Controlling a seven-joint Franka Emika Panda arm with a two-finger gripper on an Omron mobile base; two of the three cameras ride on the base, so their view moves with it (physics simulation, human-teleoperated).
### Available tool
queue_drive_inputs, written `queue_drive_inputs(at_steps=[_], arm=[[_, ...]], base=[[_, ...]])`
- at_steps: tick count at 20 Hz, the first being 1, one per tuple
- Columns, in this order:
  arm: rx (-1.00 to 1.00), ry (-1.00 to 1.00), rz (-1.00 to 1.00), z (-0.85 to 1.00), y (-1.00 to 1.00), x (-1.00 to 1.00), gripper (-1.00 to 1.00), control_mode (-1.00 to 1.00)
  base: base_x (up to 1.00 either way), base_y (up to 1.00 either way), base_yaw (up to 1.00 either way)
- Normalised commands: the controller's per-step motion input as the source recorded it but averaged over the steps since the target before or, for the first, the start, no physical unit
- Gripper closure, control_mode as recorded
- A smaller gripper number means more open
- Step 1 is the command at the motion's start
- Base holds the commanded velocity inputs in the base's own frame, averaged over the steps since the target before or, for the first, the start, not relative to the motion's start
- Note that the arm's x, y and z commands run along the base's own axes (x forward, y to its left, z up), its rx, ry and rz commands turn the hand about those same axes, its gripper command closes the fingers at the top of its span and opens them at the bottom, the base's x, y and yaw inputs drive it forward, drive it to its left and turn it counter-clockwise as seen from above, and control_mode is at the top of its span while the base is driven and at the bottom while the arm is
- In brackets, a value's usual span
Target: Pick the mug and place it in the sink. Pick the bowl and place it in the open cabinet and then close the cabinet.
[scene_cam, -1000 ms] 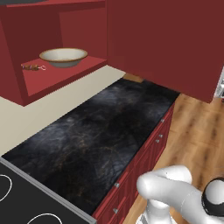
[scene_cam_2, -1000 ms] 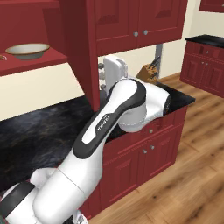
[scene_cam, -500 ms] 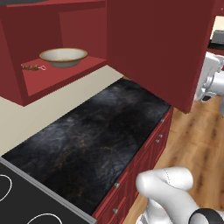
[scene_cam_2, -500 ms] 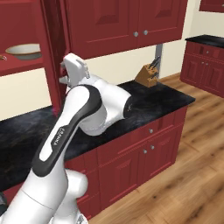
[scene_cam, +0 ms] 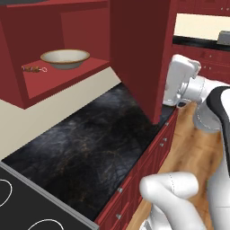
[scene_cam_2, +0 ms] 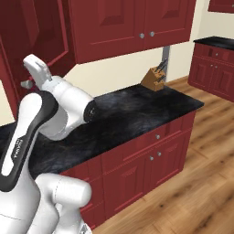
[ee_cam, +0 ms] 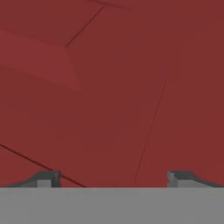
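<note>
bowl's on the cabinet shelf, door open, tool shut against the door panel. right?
Not quite: the tool is open, its tips wide apart in front of the door in the hand view. The bowl is on the cabinet shelf, door open.

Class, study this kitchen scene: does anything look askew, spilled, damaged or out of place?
Nothing stands out. The wide cream-white bowl with the tan rim sits upright on the red shelf of the dark red wooden cabinet, whose panelled door stands partly open.

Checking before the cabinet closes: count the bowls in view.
1: the bowl sits on the shelf of the open cabinet, right of a small brown object. The door may hide more.
</note>
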Motion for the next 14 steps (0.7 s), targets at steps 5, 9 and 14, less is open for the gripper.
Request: queue_drive_inputs(at_steps=[5, 9, 14], arm=[[0.00, -0.09, 0.01, 0.24, 1.00, -0.01, -1.00, -1.00], [0.00, -0.05, 0.00, 0.21, 1.00, 0.00, -1.00, -1.00], [0.00, -0.11, 0.00, 0.11, 0.95, 0.00, -1.00, -1.00]], base=[[0.00, 0.00, 0.00], [0.00, 0.00, 0.00], [0.00, 0.00, 0.00]])
